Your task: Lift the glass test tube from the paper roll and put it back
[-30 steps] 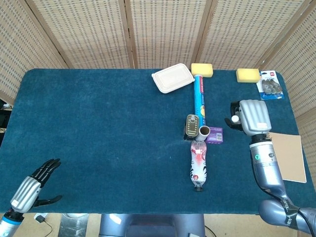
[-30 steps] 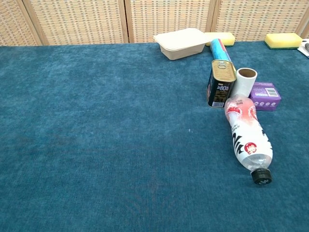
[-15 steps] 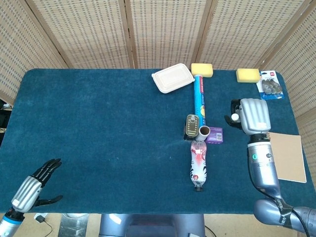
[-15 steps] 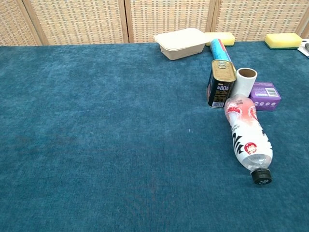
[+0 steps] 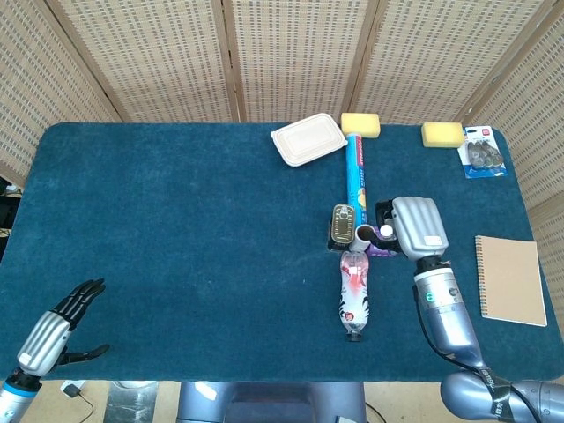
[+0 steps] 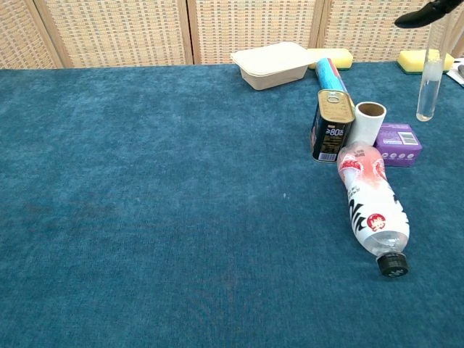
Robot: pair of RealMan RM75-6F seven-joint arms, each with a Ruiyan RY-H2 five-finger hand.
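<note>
- The right hand [image 5: 414, 226] is seen from its back in the head view, with the dark thumb and a finger showing at its left edge; in the chest view only dark fingertips [image 6: 428, 13] enter at the top right corner, the rest cut off by the frame.
- The glass test tube [image 6: 429, 76] hangs upright in the air below those fingertips, its upper end gripped by the right hand and partly out of frame; its rounded bottom is above the table [image 6: 145, 203], just right of the paper roll [image 6: 369, 123] and above the purple box [image 6: 399, 143]; it is clear of the roll.
- The head view shows only a small white round spot at the hand's left edge where the tube would be; I cannot tell it for the tube itself; the chest view shows the tube's length plainly.
- The left hand [image 5: 60, 328] shows in the head view alone, at the table's near left corner, holding nothing, fingers straight and thumb held apart; its arm is cut off by the frame.
- The paper roll stands upright, touching the tin can [image 6: 333, 126]; the plastic bottle [image 6: 372, 204] lies on its side before them.
</note>
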